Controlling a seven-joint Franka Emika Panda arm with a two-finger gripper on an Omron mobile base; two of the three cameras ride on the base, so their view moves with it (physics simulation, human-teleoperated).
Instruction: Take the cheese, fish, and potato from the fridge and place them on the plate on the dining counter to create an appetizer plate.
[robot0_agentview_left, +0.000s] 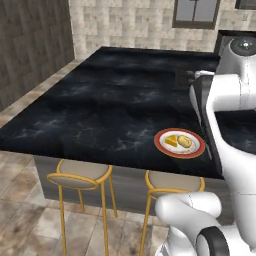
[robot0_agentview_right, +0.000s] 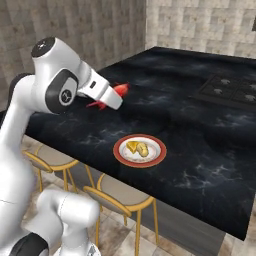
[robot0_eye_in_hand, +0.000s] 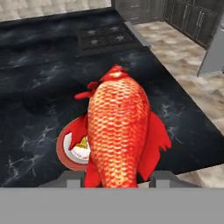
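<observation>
You have the fish (robot0_eye_in_hand: 117, 131) in the gripper (robot0_eye_in_hand: 117, 178): in the hand view its red scaled body rises straight up from between the two dark finger tips, which sit against either side of its lower end, so the jaws are partly closed on it rather than wide apart. Its fins spread out to both sides above the tips.

In the right base view you can see the fish (robot0_agentview_right: 118, 92) sticking out past the end of the white hand, held in the air above the dining counter (robot0_agentview_right: 200, 135). It hangs to the left of, and farther back than, the plate (robot0_agentview_right: 140, 150), clearly apart from it and not touching the black top.

The plate sits near the counter's front edge, above the stools (robot0_agentview_right: 122, 197). On its white centre lie the cheese (robot0_agentview_right: 132, 146) and the potato (robot0_agentview_right: 142, 149), side by side and touching or nearly so; at this size you cannot quite tell which. The left base view shows the same pair, the cheese (robot0_agentview_left: 172, 140) on the left and the potato (robot0_agentview_left: 185, 142) on the right, inside the red rim of the plate (robot0_agentview_left: 162, 147).

From the hand camera, the fish covers most of the plate (robot0_eye_in_hand: 65, 148); only its left rim and a slice of the centre peep out beside the body, lower left.

A cooktop (robot0_agentview_right: 227, 90) is set into the counter farther back on the right.
</observation>
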